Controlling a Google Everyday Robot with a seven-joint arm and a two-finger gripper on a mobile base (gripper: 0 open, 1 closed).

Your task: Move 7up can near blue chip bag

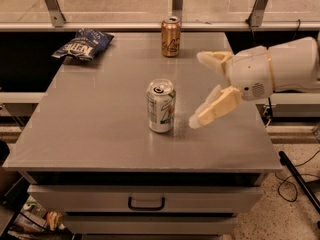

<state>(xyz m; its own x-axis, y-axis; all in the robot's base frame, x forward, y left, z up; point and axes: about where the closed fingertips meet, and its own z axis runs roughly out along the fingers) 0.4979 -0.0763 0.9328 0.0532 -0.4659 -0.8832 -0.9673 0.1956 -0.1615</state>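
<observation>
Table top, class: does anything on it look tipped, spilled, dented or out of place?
Nothing stands out. The 7up can stands upright in the middle, the brown can upright at the far edge, the blue chip bag lies at the far left corner. The gripper hangs open just right of the 7up can, not touching it.

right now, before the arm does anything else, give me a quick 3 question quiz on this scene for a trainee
1. True or false: the gripper is shut on the 7up can.
2. Where does the blue chip bag lie on the table? A) far left corner B) near right corner C) centre
3. How many cans stand on the table?

Key
1. False: it is open, beside the can, not touching it.
2. A
3. Two: the 7up can and the golden-brown can.
</observation>
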